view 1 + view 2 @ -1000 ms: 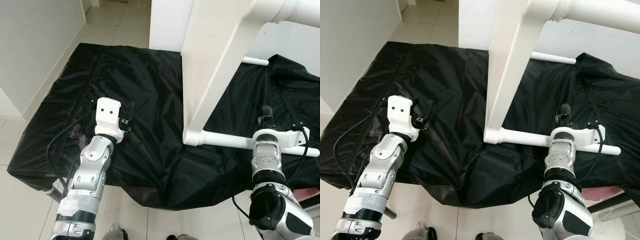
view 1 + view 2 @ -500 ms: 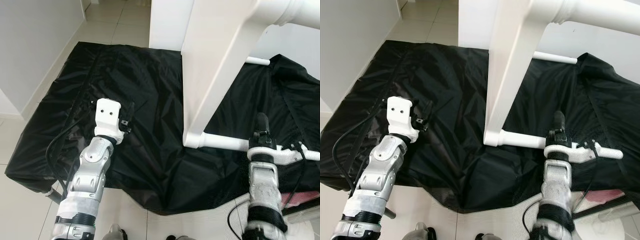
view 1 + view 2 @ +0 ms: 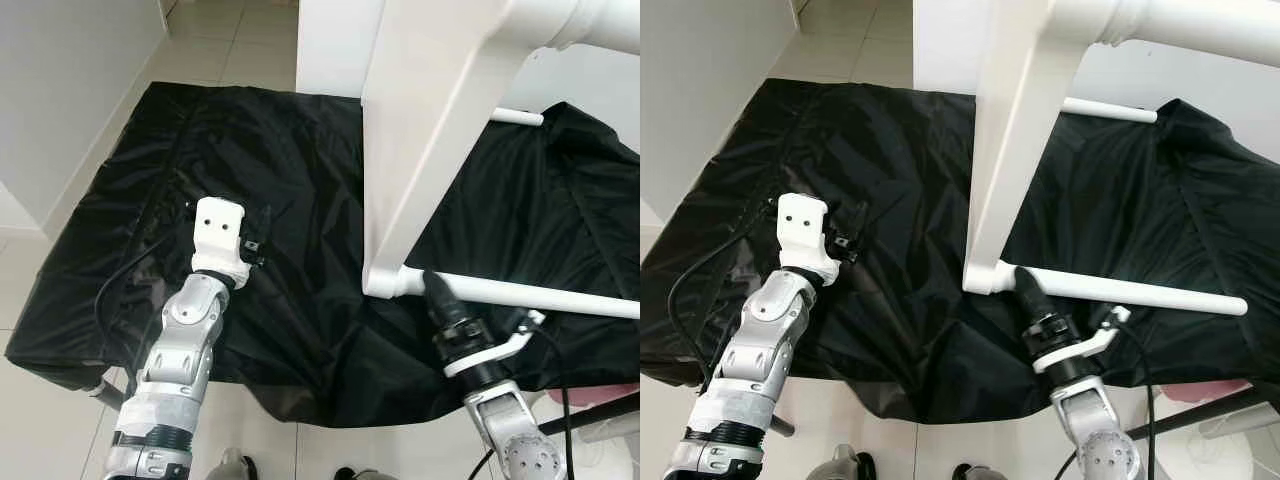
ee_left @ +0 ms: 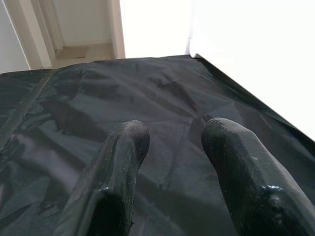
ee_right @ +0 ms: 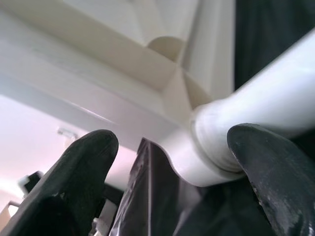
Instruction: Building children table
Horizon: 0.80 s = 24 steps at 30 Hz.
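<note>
The white table (image 3: pixel 440 150) lies tipped on its side on the black cloth (image 3: pixel 300 180). Its lower leg (image 3: pixel 520 293) runs toward 3 o'clock. The right gripper (image 5: pixel 170 162) is nearer, fingers spread wide around the leg's joint. The left gripper (image 4: pixel 172 147) sits at 9 o'clock, open, holding nothing.

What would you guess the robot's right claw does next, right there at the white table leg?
Probably it closes on the white leg just beside its joint with the tabletop. The right claw is open, one finger on either side of the leg's base, not yet gripping. The left claw hovers open over the black sheet, so the right one seems to be doing the work.
</note>
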Available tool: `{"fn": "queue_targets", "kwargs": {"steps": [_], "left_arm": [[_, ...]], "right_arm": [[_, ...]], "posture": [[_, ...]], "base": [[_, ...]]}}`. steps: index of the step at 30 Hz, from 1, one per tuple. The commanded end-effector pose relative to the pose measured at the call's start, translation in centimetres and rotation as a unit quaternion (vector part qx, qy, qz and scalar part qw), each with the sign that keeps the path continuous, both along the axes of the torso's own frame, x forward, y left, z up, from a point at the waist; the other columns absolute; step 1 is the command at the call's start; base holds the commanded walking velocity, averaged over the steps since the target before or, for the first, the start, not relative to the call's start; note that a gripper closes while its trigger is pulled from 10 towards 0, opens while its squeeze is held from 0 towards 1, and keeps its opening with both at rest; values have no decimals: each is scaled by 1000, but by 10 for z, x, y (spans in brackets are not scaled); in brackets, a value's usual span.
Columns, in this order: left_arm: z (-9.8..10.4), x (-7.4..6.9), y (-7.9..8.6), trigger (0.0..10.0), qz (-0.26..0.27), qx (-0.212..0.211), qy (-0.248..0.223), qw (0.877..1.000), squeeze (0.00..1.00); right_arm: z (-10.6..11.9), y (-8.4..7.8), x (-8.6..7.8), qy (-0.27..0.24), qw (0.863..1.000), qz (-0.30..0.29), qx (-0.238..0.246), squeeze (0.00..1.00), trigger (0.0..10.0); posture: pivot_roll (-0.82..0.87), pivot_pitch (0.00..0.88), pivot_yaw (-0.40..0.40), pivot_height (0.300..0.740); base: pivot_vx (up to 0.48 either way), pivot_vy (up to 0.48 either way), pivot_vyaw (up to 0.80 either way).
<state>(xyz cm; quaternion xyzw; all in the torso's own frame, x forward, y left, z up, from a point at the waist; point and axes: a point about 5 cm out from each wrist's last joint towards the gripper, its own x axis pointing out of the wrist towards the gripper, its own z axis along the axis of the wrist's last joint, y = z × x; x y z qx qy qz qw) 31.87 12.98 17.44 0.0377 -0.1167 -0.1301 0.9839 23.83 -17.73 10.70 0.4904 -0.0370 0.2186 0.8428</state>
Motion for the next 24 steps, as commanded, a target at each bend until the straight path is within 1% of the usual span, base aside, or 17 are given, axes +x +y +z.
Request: {"fn": "queue_targets", "kwargs": {"steps": [1, 2, 3, 6, 7, 8, 10, 12, 13, 15, 17, 18, 19, 21, 22, 23, 24], "left_arm": [[-1, 1, -1, 10000, 1, 3, 5, 1000, 0], [-1, 1, 0, 10000, 1, 3, 5, 1000, 0], [-1, 1, 0, 10000, 1, 3, 5, 1000, 0], [0, 1, 0, 10000, 4, 3, 4, 1000, 0], [0, 1, 0, 10000, 4, 3, 4, 1000, 0], [0, 1, 1, 10000, 5, 3, 3, 1000, 0], [1, 1, 1, 10000, 8, 2, 2, 1000, 0], [1, 1, 1, 10000, 8, 3, 1, 1000, 0], [0, 1, 1, 10000, 9, 2, 1, 1000, 0], [0, 0, 1, 10000, 11, 2, 1, 1000, 0], [0, 0, 1, 10000, 11, 2, 1, 1000, 0], [-1, 0, 1, 10000, 11, 5, 0, 1000, 0], [-1, 0, 1, 10000, 11, 5, 0, 1000, 0], [-1, 1, -1, 10000, 10, 9, -2, 1000, 0], [-1, 1, -1, 10000, 10, 9, -2, 1000, 0], [0, 1, -2, 10000, 9, 10, -4, 1000, 0], [1, 1, -3, 10000, 8, 12, -5, 1000, 0]], "right_arm": [[9, -9, 2, -28, 1000, -8, -11, 0, 10000], [14, -12, 5, -41, 999, -12, -12, 0, 10000], [14, -12, 5, -41, 999, -12, -12, 0, 10000], [34, -26, 14, -83, 996, -30, -7, 0, 10000], [34, -26, 14, -83, 996, -30, -7, 0, 10000], [42, -34, 18, -98, 994, -46, -3, 0, 10000], [53, -49, 26, -108, 991, -83, -1, 0, 10000], [55, -52, 27, -110, 990, -91, 0, 0, 10000], [59, -68, 36, -100, 984, -149, 16, 0, 10000], [60, -91, 51, -74, 968, -237, 38, 0, 10000], [60, -91, 51, -74, 968, -237, 38, 0, 10000], [57, -100, 59, -57, 959, -272, 53, 0, 10000], [57, -100, 59, -57, 959, -272, 53, 0, 10000], [49, -105, 74, -28, 950, -301, 80, 0, 10000], [49, -105, 74, -28, 950, -301, 80, 0, 10000], [44, -104, 79, -14, 947, -303, 106, 0, 10000], [38, -100, 82, 5, 946, -305, 111, 0, 10000]], "posture": [[17, 108, -38, 740], [19, 105, -40, 740], [19, 105, -40, 740], [23, 102, -43, 740], [23, 102, -43, 740], [25, 100, -47, 740], [31, 97, -55, 740], [31, 97, -55, 740], [35, 90, -62, 740], [37, 89, -63, 740], [37, 89, -63, 740], [38, 85, -62, 740], [38, 85, -62, 740], [39, 78, -61, 740], [39, 78, -61, 740], [42, 74, -65, 740], [50, 69, -71, 740]], "base": [[0, 0, 0], [0, 0, 0], [0, 0, 0], [0, 0, 0], [0, 0, 0], [0, 0, 0], [0, 0, 0], [0, 0, 0], [0, 0, 0], [0, 0, 0], [0, 0, 0], [0, 0, 0], [0, 0, 0], [0, 0, 0], [0, 0, 0], [0, 0, 0], [0, 0, 0]]}}
